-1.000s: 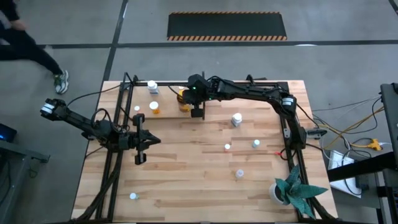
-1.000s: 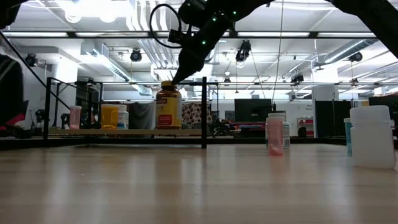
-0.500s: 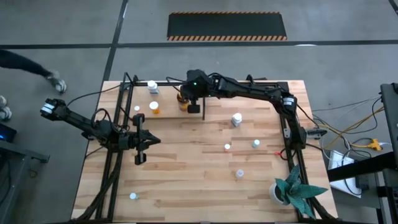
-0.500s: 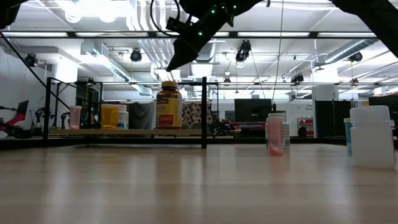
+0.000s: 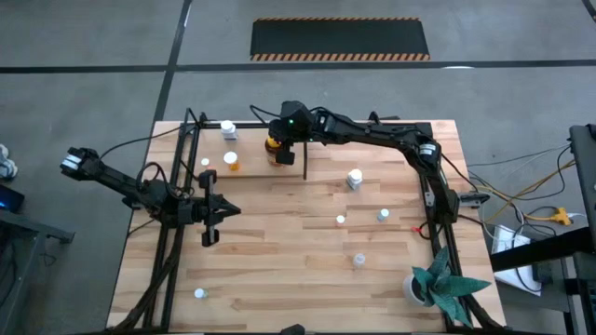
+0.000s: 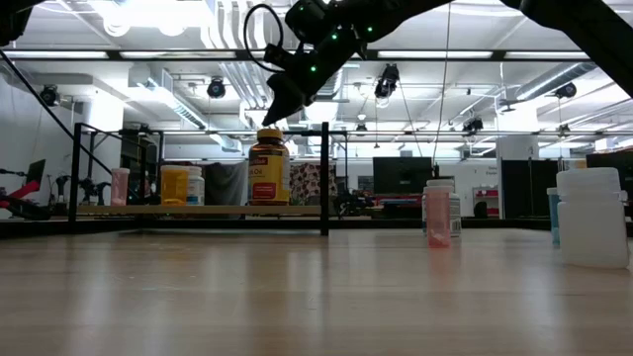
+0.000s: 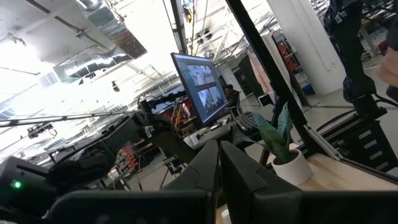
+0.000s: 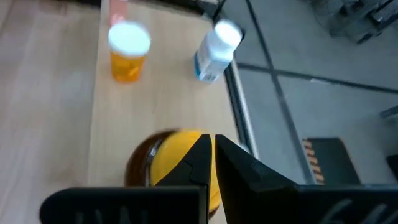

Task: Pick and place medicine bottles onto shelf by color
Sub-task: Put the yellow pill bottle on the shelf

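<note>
The amber jar with the yellow lid stands upright on the shelf's wooden board, just left of the black divider post. My right gripper hovers over the jar's lid with its fingers shut and empty; in the low view it is clear above the jar. An orange bottle and a white bottle stand farther left on the shelf. My left gripper waits shut and empty at the table's left.
Small bottles stand loose on the table: a white one, two near the middle right, one nearer, one at the near left. A potted plant stands at the near right corner.
My right gripper has risen off the amber jar's lid and drifted toward the table's far left. The jar stays upright on the shelf board.
</note>
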Robot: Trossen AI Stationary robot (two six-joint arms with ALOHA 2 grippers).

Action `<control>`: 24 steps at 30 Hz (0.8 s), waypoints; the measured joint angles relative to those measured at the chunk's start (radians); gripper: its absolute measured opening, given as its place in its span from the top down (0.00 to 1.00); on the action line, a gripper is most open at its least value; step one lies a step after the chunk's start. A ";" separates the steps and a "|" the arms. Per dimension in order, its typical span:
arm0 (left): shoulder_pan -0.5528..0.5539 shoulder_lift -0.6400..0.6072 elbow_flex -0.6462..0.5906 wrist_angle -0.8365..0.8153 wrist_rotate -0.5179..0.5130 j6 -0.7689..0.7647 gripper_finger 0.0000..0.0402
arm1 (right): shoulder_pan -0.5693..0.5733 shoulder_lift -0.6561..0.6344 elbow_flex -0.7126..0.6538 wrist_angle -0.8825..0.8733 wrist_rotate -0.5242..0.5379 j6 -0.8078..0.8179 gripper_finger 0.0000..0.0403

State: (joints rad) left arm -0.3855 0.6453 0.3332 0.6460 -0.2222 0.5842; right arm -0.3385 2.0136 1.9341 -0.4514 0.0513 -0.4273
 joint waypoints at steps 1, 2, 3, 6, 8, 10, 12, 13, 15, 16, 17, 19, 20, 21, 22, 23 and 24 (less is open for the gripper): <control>0.000 0.000 0.000 0.000 0.000 0.000 1.00 | 0.001 0.000 -0.002 -0.020 0.000 0.002 0.97; 0.000 0.000 0.000 0.000 0.000 0.000 1.00 | 0.003 0.000 -0.002 -0.027 -0.001 0.007 0.97; 0.000 0.000 0.000 0.000 0.000 0.000 1.00 | 0.005 0.000 -0.001 -0.043 0.000 0.010 0.97; 0.000 0.000 0.000 0.000 0.000 0.000 1.00 | 0.013 -0.006 0.000 -0.096 0.003 0.011 0.97; 0.000 0.000 0.000 0.000 0.000 0.000 1.00 | 0.018 -0.010 0.001 -0.119 0.005 0.010 0.97; 0.000 0.000 0.000 0.000 0.000 0.000 1.00 | 0.024 -0.015 0.004 -0.142 0.005 0.009 0.97; 0.000 0.000 0.000 0.000 0.000 0.000 1.00 | 0.027 -0.016 0.019 -0.176 0.004 0.008 0.97; 0.000 0.000 0.000 0.000 0.000 0.000 1.00 | 0.027 -0.016 0.028 -0.191 0.003 0.008 0.97; 0.000 0.000 0.000 0.000 0.000 0.000 1.00 | 0.029 -0.016 0.047 -0.228 0.001 0.008 0.97; 0.000 0.000 0.000 0.000 0.000 0.000 1.00 | 0.029 -0.016 0.053 -0.241 0.002 0.008 0.97; 0.000 0.000 0.000 0.000 0.000 0.000 1.00 | 0.029 -0.016 0.060 -0.252 0.002 0.008 0.97; 0.000 0.000 0.000 0.000 0.000 0.000 1.00 | 0.029 -0.016 0.066 -0.265 0.002 0.008 0.97; 0.000 0.000 0.000 0.000 0.000 0.000 1.00 | 0.029 -0.016 0.069 -0.271 0.002 0.008 0.97; 0.000 0.000 0.000 0.000 0.000 0.000 1.00 | 0.029 -0.016 0.073 -0.279 0.002 0.008 0.97; 0.000 0.000 0.000 0.000 0.000 0.000 1.00 | 0.029 -0.016 0.075 -0.286 0.002 0.008 0.97; 0.000 0.000 0.000 0.000 0.000 0.000 1.00 | 0.029 -0.016 0.075 -0.291 0.002 0.008 0.97; 0.000 0.000 0.000 0.000 0.000 0.000 1.00 | 0.029 -0.016 0.075 -0.295 0.002 0.008 0.97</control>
State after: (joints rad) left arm -0.3855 0.6449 0.3332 0.6456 -0.2222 0.5846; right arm -0.3099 1.9972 2.0090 -0.7463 0.0529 -0.4194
